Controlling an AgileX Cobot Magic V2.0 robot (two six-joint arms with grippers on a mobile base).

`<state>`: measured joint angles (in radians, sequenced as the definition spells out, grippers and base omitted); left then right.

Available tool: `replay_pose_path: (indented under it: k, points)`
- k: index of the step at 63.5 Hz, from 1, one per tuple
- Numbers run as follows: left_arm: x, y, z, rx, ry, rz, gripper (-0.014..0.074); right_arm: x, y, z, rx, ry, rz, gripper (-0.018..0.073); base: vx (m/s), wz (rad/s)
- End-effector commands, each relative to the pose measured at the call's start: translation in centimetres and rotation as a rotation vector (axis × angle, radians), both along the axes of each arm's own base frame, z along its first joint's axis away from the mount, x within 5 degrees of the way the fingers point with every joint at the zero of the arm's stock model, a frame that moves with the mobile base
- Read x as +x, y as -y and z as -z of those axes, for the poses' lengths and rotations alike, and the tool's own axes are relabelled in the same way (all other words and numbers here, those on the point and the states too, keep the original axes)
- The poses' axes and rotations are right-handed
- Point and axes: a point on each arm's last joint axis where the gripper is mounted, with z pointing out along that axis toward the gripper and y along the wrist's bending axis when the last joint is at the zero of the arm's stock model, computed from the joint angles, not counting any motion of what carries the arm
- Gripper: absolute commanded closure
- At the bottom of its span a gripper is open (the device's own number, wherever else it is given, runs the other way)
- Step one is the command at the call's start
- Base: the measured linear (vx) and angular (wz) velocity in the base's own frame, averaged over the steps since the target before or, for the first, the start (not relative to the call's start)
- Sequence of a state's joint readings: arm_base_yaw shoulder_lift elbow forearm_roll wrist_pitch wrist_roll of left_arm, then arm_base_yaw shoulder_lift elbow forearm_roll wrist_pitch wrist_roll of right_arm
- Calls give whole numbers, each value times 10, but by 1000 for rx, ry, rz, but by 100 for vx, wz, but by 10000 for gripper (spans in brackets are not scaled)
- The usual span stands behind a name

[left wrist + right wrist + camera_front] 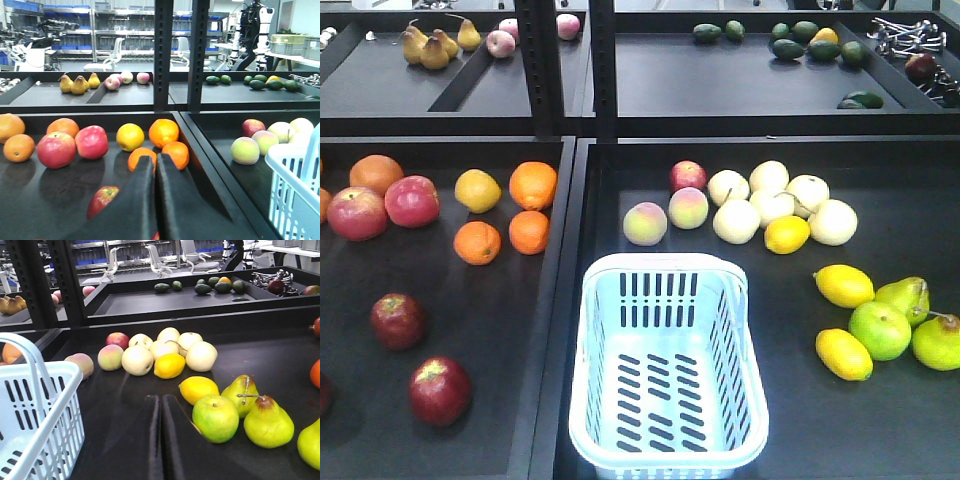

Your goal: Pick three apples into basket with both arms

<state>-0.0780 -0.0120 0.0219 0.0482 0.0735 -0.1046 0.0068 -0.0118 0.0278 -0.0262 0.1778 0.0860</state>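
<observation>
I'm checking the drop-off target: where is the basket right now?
In the front-facing view, the basket sits empty at bottom centre in the right tray, just below a peach and left of two lemons.

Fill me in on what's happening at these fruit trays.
Nothing is being handled yet. The pale blue slotted plastic basket sits empty in the right black tray. Two dark maroon-red apples lie in the left black tray, a third barely showing at the picture's edge. The left tool hangs over that tray, closed and empty; the right tool, likewise closed and empty, hangs near a yellow lemon and a round green apple.
</observation>
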Motion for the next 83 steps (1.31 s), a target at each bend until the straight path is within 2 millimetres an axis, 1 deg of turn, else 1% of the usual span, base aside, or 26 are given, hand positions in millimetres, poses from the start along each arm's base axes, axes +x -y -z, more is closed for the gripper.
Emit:
replay_pose_path:
  k: [1, 83]
  points:
    - [-1, 0, -5, -23, 79, 3, 603, 0, 0, -3, -12, 74, 2, 568, 5, -11]
    - [-1, 0, -5, -23, 79, 3, 603, 0, 0, -3, -12, 74, 2, 568, 2, 0]
